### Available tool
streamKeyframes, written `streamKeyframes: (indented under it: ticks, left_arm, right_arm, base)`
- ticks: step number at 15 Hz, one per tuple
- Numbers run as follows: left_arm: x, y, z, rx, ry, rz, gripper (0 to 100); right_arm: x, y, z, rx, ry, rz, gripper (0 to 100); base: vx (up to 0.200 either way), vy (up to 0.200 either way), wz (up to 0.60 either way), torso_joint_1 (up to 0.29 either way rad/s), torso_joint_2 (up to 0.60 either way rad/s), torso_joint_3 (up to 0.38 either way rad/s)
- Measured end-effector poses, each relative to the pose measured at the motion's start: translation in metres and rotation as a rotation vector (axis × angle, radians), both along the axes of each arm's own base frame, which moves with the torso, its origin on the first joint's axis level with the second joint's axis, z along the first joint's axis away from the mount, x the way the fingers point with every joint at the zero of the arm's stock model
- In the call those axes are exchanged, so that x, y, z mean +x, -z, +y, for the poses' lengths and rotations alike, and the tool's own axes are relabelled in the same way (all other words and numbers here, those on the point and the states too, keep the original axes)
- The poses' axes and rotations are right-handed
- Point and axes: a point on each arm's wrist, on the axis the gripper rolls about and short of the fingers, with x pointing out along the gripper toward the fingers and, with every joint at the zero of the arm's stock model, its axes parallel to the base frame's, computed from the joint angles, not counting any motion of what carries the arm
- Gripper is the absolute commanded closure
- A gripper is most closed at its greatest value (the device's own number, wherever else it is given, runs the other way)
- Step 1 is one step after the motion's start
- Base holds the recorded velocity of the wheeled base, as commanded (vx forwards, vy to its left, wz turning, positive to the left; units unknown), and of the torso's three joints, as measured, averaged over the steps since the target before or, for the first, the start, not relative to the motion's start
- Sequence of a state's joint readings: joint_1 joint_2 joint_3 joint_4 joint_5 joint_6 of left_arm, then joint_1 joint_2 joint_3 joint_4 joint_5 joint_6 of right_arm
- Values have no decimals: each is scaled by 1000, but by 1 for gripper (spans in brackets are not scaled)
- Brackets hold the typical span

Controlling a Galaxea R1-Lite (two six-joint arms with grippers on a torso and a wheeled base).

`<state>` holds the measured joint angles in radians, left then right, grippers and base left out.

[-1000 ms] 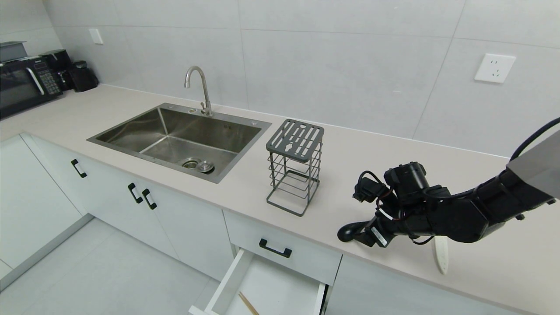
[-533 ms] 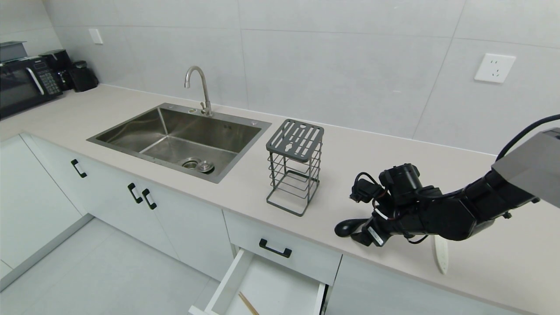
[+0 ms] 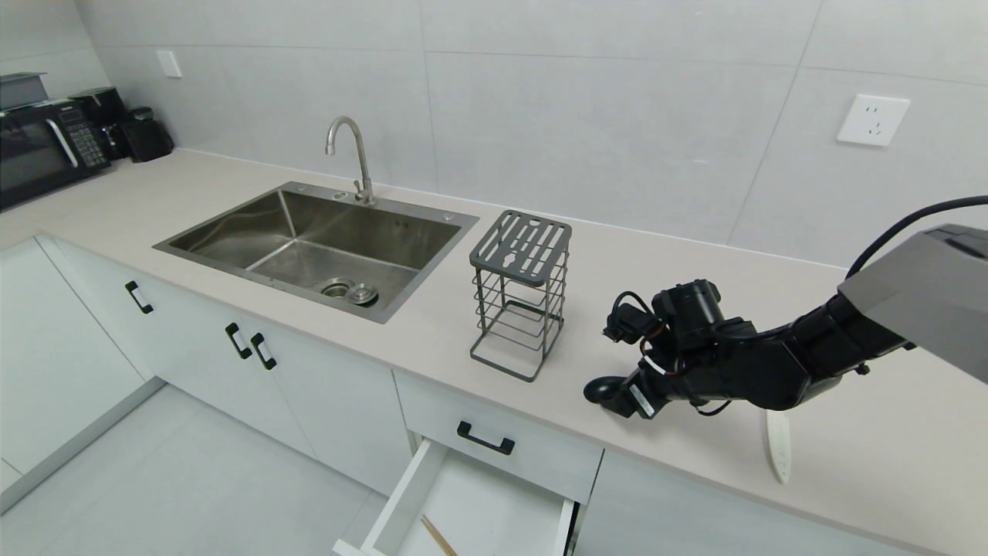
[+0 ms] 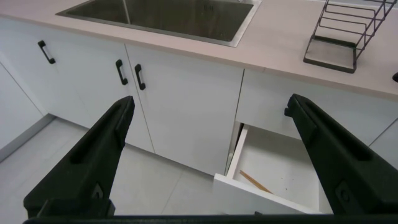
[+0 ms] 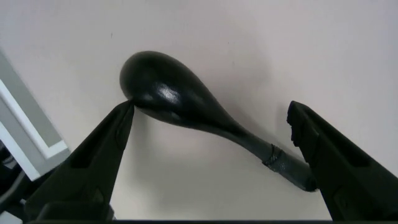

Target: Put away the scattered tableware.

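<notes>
Black spoon: you have it lying on the countertop near the front edge, well right of the wire rack. Its bowl points toward the rack.
Right gripper: your fingers are spread wide with the spoon crosswise between them. The bowl's edge touches one finger, and the handle runs under the other. Nothing is clamped.
White utensil: it lies on the countertop to the right of your right gripper, close to the front edge. The arm covers its far end, so you cannot tell what kind it is.
Drawer: it is pulled open below the countertop, under the rack. A wooden chopstick lies on its white floor.
Left gripper: your fingers are apart and empty. It hangs out in front of the white cabinets, facing the open drawer.
Wire rack: it stands upright between the sink and your right gripper, apart from both.
Sink: it is steel, with a faucet at its back rim.
Far left: a black microwave sits on the countertop.
Wall: a white socket is on the tiles above the right end.
</notes>
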<state>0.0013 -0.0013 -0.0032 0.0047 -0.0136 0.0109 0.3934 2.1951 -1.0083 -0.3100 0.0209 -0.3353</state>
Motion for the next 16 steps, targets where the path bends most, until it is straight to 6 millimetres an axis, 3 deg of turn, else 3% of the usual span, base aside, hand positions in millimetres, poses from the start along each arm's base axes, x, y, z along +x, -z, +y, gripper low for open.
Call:
streamKeyframes:
  ticks: [9, 10, 16]
  left_arm:
    - [0, 0, 0, 0, -1, 0, 0]
    - [0, 0, 0, 0, 0, 0, 0]
    - [0, 0, 0, 0, 0, 0, 0]
  right_arm:
    - [1, 11, 2, 35, 15, 44, 0]
    - [0, 12, 2, 40, 16, 50, 100]
    - [-2, 16, -4, 35, 31, 71, 100]
  base:
    - [0, 0, 0, 0, 0, 0]
    - [0, 0, 0, 0, 0, 0]
    - [0, 0, 0, 0, 0, 0]
